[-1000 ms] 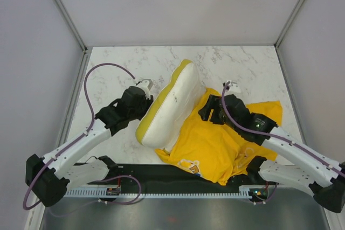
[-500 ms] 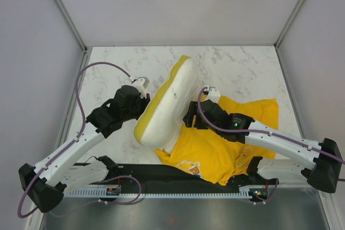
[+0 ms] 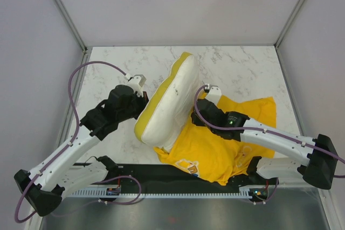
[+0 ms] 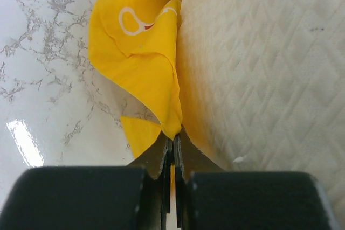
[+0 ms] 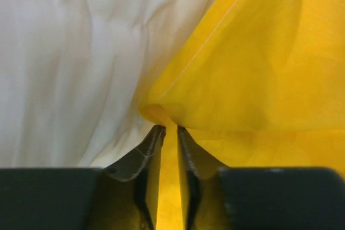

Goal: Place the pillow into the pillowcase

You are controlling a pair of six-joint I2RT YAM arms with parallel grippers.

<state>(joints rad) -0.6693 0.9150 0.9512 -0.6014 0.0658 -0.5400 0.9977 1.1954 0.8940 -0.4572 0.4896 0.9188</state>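
The white quilted pillow (image 3: 170, 100) with its yellow edge band stands tilted on its side at mid-table, its lower end resting on the yellow pillowcase (image 3: 215, 144). My left gripper (image 3: 144, 96) presses against the pillow's left face. In the left wrist view this gripper (image 4: 173, 136) is shut on a fold of the pillowcase (image 4: 143, 52) beside the pillow (image 4: 264, 68). My right gripper (image 3: 195, 116) is tucked under the pillow's right side. In the right wrist view it (image 5: 166, 129) has narrowed onto a fold of the pillowcase (image 5: 253, 74), with the pillow (image 5: 70, 63) to the left.
The marble table (image 3: 118, 68) is walled in by grey panels on three sides. A black strip with cable guides (image 3: 161, 179) runs along the near edge between the arm bases. Purple cables loop off both arms.
My right arm has swung left under the pillow and its jaws have closed in on the yellow cloth. The left arm has shifted slightly, and the pillow stands a little steeper.
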